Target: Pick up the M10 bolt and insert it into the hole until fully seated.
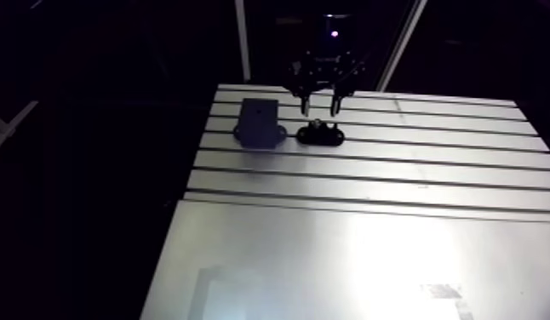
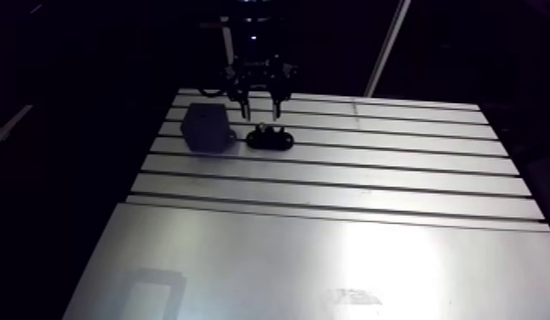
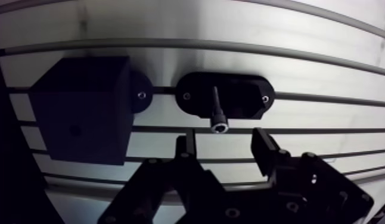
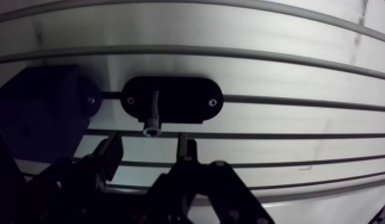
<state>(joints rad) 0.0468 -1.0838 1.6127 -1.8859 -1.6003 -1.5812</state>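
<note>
I see the slim metal bolt on a black oval holder, socket head pointing toward my open, empty pincer, beside a matte black block.

The gripper hangs over a small black holder on the table. A black block sits just beside the holder.
</note>
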